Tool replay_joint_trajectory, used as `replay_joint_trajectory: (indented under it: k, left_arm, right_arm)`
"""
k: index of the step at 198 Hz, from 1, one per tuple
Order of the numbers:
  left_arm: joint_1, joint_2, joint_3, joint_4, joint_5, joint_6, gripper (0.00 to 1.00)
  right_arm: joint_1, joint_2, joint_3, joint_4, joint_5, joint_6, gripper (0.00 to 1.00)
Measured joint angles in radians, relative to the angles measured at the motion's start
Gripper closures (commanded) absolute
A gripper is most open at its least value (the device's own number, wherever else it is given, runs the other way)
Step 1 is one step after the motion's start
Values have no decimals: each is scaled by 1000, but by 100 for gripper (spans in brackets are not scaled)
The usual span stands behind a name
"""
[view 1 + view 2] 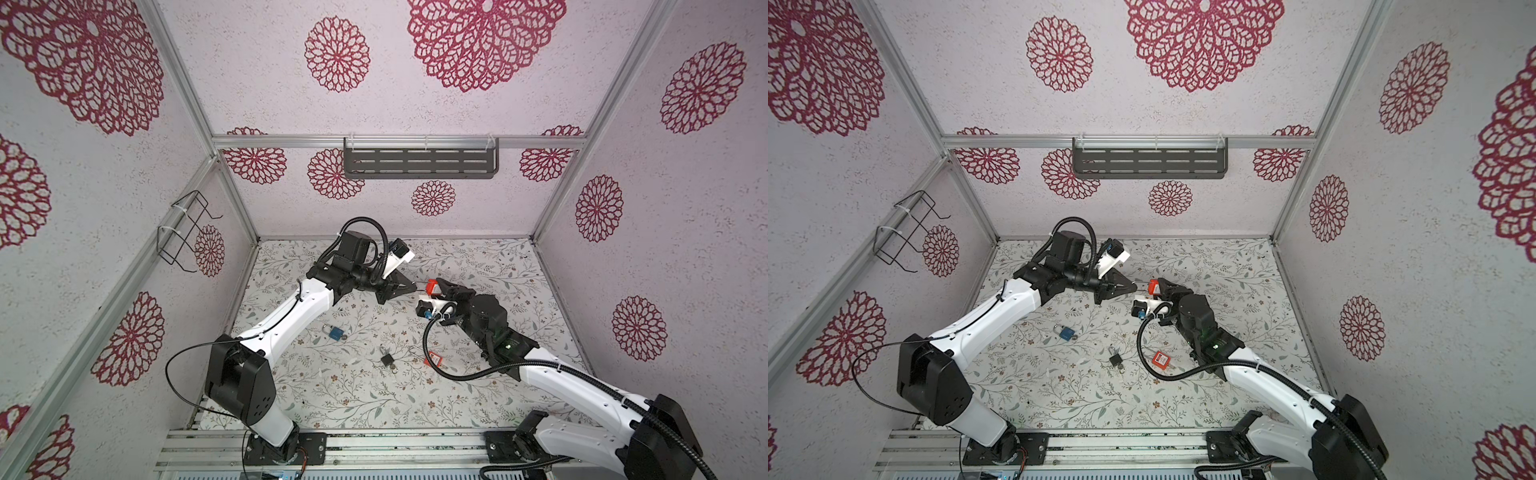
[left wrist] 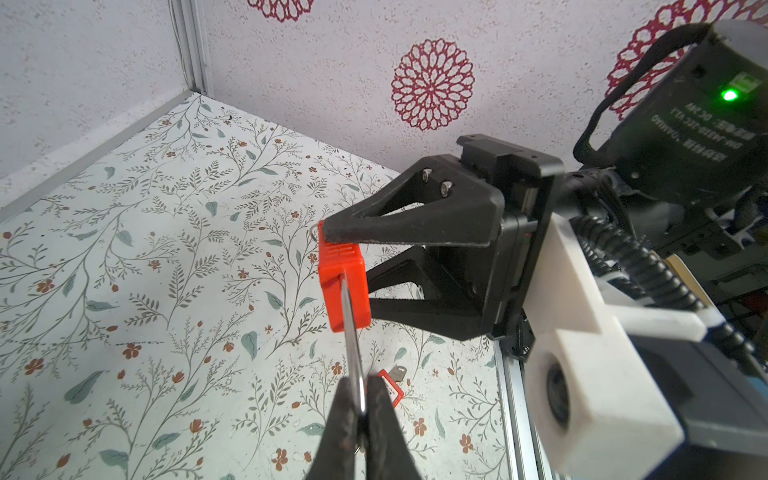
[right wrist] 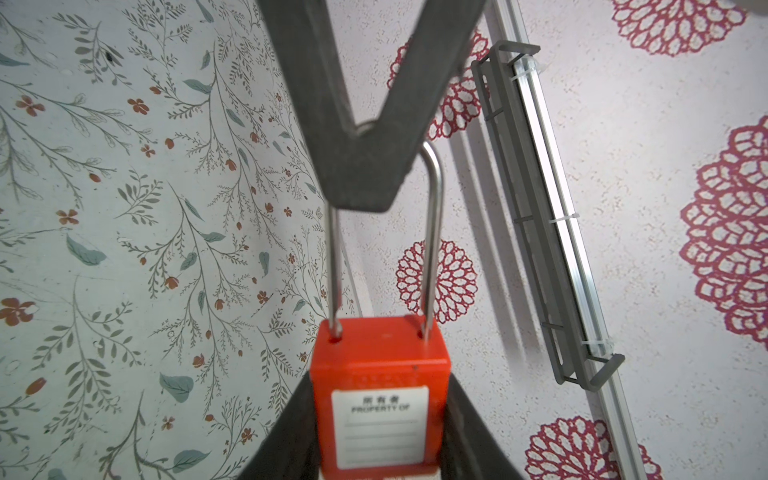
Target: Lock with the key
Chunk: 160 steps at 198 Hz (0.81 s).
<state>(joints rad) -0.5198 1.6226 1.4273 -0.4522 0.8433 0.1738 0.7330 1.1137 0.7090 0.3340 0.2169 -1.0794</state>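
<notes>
My right gripper [image 1: 444,287] is shut on the body of a red padlock [image 3: 380,365] with a white label, holding it above the flowered table [image 1: 478,266]. Its long silver shackle [image 2: 351,332] points toward my left gripper [image 2: 360,392], which is shut on the shackle's far end. In both top views the two grippers meet tip to tip over the table's middle, with the red padlock [image 1: 1154,286] between them. A small grey key [image 2: 398,371] shows on the table beside a red labelled piece [image 1: 434,358].
A blue padlock [image 1: 334,331] and a black padlock [image 1: 387,360] lie on the table in front of the grippers. A grey slotted shelf [image 1: 419,163] hangs on the back wall. A wire basket [image 1: 183,232] hangs on the left wall.
</notes>
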Motion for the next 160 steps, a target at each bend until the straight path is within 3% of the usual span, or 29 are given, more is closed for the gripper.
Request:
replay_joint_trajectory:
  k: [160]
  left_arm:
    - [-16, 51, 59, -16, 17, 11, 100]
  right_arm:
    - [0, 6, -16, 72, 0, -10, 77]
